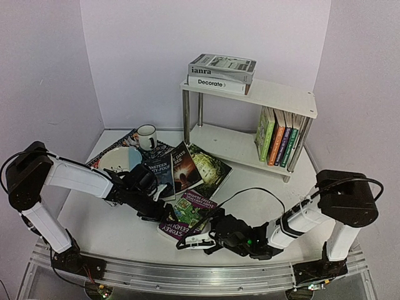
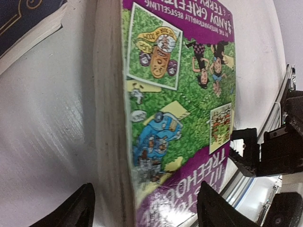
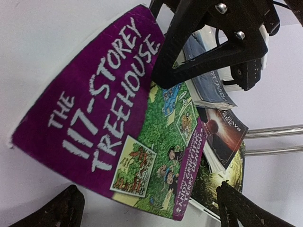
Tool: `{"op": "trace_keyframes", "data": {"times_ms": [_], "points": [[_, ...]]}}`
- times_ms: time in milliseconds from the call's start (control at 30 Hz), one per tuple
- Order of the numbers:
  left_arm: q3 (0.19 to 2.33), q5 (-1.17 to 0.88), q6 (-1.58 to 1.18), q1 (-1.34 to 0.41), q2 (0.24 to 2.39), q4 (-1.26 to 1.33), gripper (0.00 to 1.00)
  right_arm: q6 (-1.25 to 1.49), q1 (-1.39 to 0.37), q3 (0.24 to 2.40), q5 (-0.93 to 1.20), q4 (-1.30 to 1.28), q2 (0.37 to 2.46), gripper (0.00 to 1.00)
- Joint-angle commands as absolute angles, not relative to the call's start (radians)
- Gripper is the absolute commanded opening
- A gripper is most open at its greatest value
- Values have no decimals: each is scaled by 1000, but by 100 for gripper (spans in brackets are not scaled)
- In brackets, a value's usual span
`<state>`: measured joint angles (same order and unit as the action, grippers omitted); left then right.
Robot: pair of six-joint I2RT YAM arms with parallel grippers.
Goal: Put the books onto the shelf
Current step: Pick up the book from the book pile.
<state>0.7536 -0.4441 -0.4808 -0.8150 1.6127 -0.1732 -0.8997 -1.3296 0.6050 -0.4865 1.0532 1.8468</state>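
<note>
Left gripper (image 2: 147,208): jaws open, 1 finger each side of the purple Treehouse book (image 3: 123,118), not clamped on it. The book lies cover up on the table (image 1: 112,225) near the front edge, well apart from the shelf (image 1: 281,94). Right gripper (image 3: 151,210): jaws wide open, low, facing the book's title end, holding nothing. 3 dark books (image 1: 187,165) are fanned out behind it. On the shelf, 2 flat books (image 1: 222,72) sit on top and upright books (image 1: 278,139) stand at the right end of the lower tier.

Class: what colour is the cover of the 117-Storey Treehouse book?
The book is purple with green cartoon art, clearest in the right wrist view.
</note>
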Motion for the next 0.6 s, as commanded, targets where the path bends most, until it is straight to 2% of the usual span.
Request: {"op": "trace_keyframes", "data": {"times_ms": [0, 167, 333, 400, 567], "points": [[766, -525, -503, -809, 1598, -85, 66, -956, -1330, 628, -545, 1127, 1882, 98], [757, -581, -521, -804, 1575, -47, 49, -952, -1330, 622, -530, 1155, 1871, 98], [741, -637, -542, -799, 1544, -5, 18, -942, -1330, 603, -512, 1174, 1847, 98], [735, -651, -547, -798, 1536, 8, 9, -935, -1330, 593, -505, 1179, 1832, 98], [725, -662, -563, -785, 1506, 19, 2, -956, -1330, 559, -508, 1195, 1798, 98]]}}
